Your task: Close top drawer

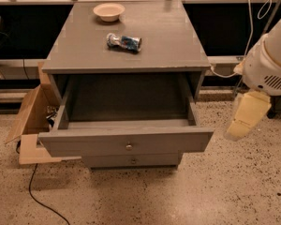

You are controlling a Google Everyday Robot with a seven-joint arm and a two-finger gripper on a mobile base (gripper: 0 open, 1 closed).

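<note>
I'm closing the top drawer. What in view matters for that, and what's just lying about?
Job:
top drawer, pulled out
gripper, hanging to the right of it, not touching

Lying about:
bowl and can on the cabinet
cardboard box left of the cabinet
cable on the floor
lower drawer
</note>
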